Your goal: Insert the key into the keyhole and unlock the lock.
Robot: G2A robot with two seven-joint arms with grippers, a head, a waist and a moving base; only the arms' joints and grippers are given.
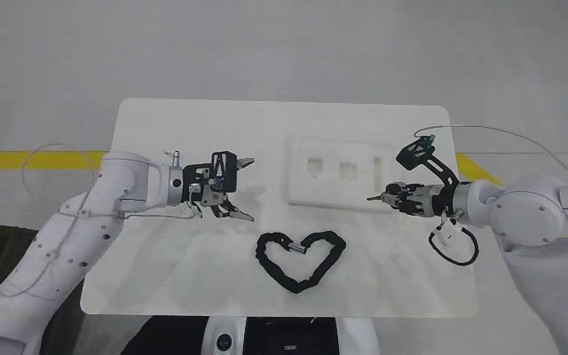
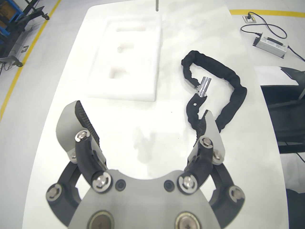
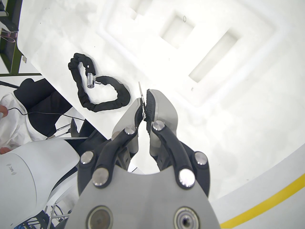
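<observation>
Near the table's front edge lies the chain lock [image 1: 300,260]. Right gripper [image 3: 144,99] pinches the key [image 2: 157,1] beside the foam tray [image 1: 297,182]; left gripper [image 2: 141,108] gapes wide, empty.

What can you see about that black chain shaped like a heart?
The chain lock is a chain in a black fabric-looking sleeve, lying flat in a heart-shaped loop on the white table, near the foam tray. A shiny metal cylinder joins its two ends at the heart's dip. Only the table touches it.
</observation>
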